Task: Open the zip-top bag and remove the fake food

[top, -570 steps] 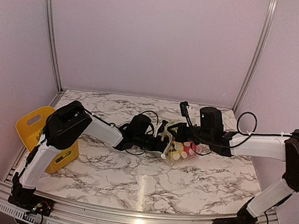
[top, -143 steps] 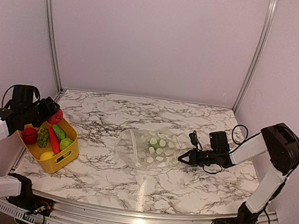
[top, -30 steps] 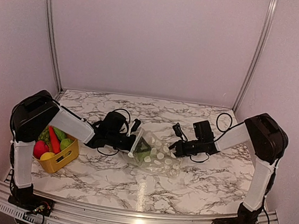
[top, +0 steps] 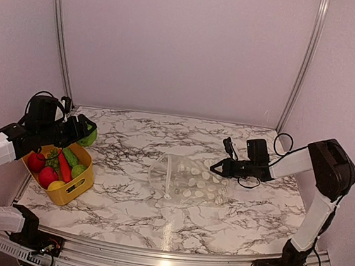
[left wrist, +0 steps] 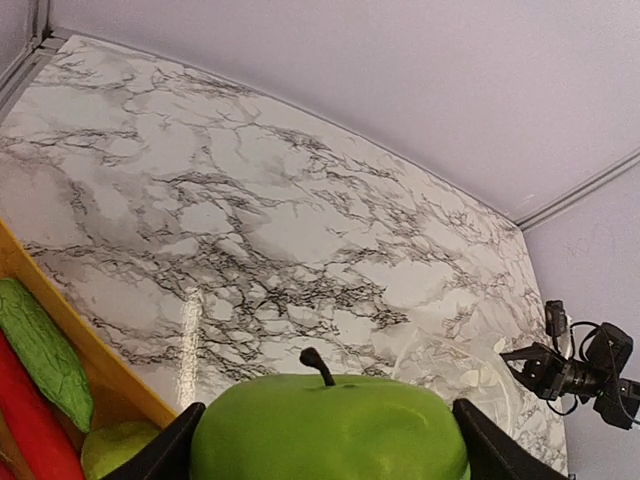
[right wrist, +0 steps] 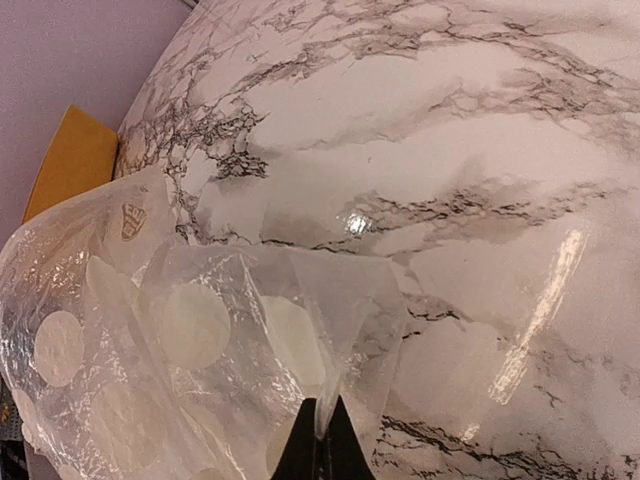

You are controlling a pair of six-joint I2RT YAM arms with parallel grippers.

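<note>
Apple out of bag, near basket

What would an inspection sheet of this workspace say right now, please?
Surface: marble table, glossy.
Job's things: dotted bag lying on the table, no food seen inside; toy food in the yellow basket.
Clutter: nothing seen.
Grippers: left gripper shut on a green apple by the basket; right gripper shut on the bag's edge.
Cables: black cables looped at both wrists.
Surroundings: plain walls, metal rails.
</note>
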